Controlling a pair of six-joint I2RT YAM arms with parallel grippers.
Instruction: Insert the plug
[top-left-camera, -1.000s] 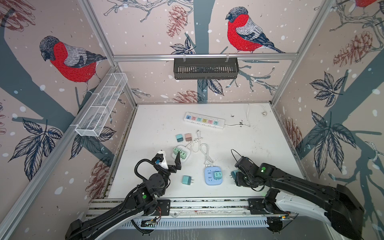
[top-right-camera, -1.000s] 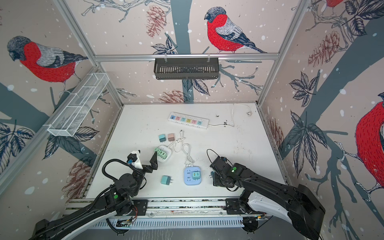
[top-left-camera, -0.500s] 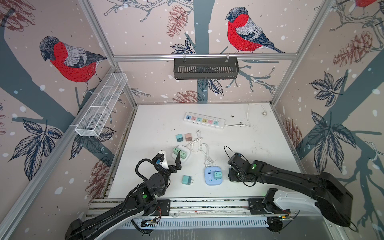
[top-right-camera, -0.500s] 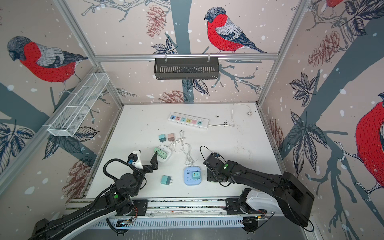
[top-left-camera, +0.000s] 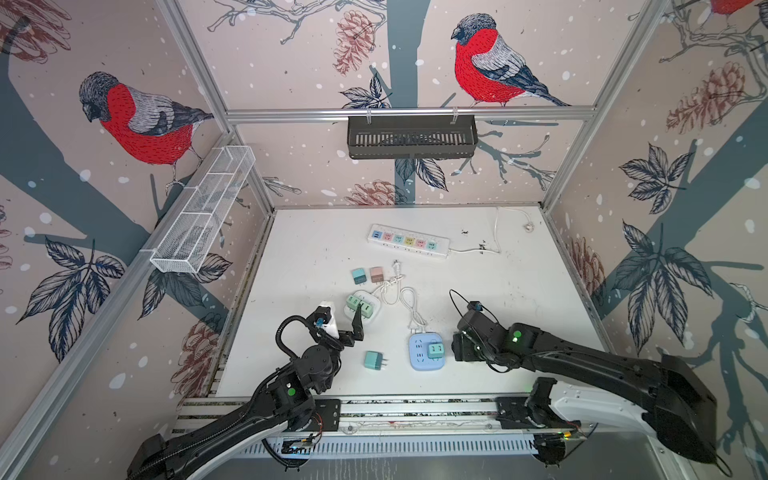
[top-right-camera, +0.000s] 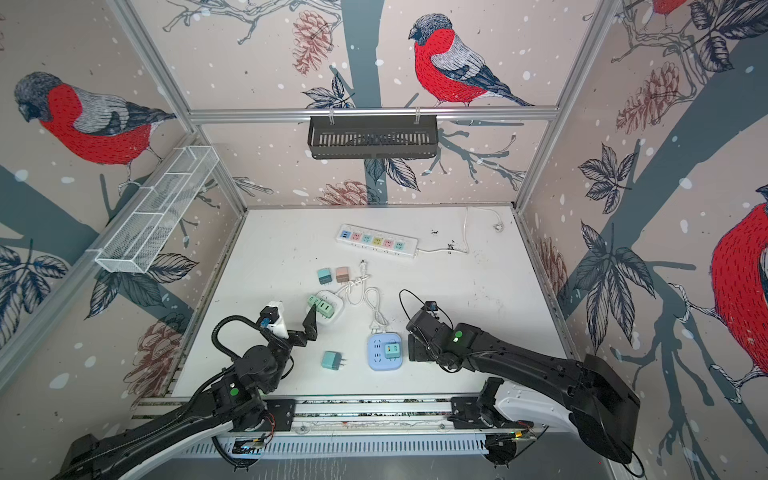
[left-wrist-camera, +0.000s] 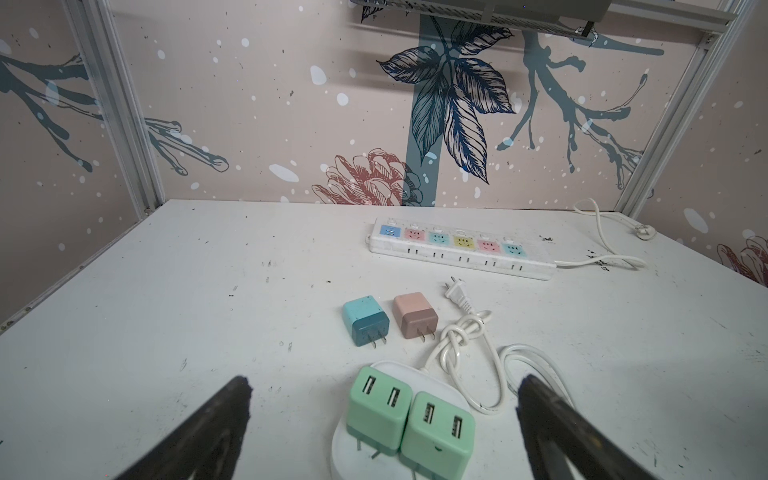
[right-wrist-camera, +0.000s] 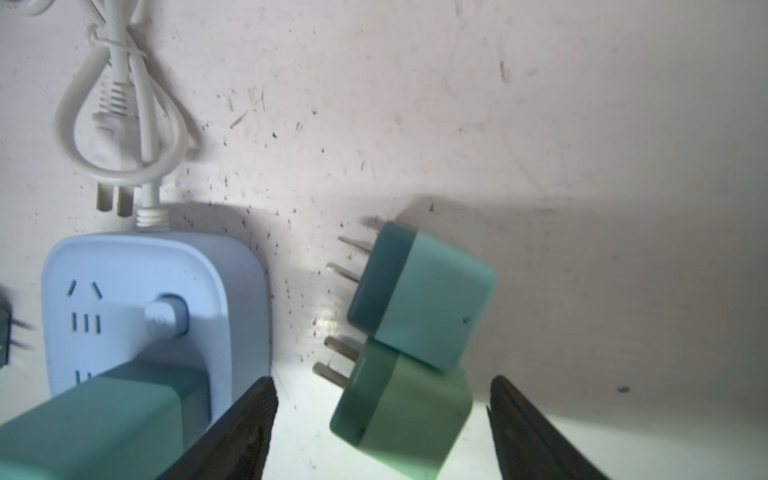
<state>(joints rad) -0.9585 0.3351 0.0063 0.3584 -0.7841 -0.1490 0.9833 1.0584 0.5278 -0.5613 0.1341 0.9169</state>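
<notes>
R gripper (right-wrist-camera: 382, 384) sits low over the table (top-left-camera: 519, 266), just right of the blue socket block (top-left-camera: 424, 353) in both top views. Its jaws stand apart and grip nothing. In the R wrist view a green plug (right-wrist-camera: 401, 415) lies on its side btw the two fingers (right-wrist-camera: 245, 419), w/ a gap to each, prongs pointing toward the block. A teal plug (right-wrist-camera: 424, 295) lies just past it, also on its side, prongs the same way. The two touch or overlap, can't tell which. Both are hidden under the gripper in the top views.

Another one, the seated plug (top-left-camera: 435, 349), stands on the block's right half, prongs out of sight. The block's white cord (right-wrist-camera: 148, 195) is bundled w/ a tie.

L gripper (left-wrist-camera: 384, 381) hovers w/ jaws spread wide, nothing in them. Btw its fingers in the L wrist view, two mint plugs (left-wrist-camera: 378, 409) stand side by side on a white socket block (left-wrist-camera: 395, 368). The fingers are clear of both.

Loose on the table:
- a green-blue plug (top-left-camera: 373, 360) btw the L arm and the blue block
- a blue plug (top-left-camera: 358, 275) and a pink plug (top-left-camera: 377, 274), side by side farther back
- a long power strip (top-left-camera: 408, 241) near the back wall
</notes>
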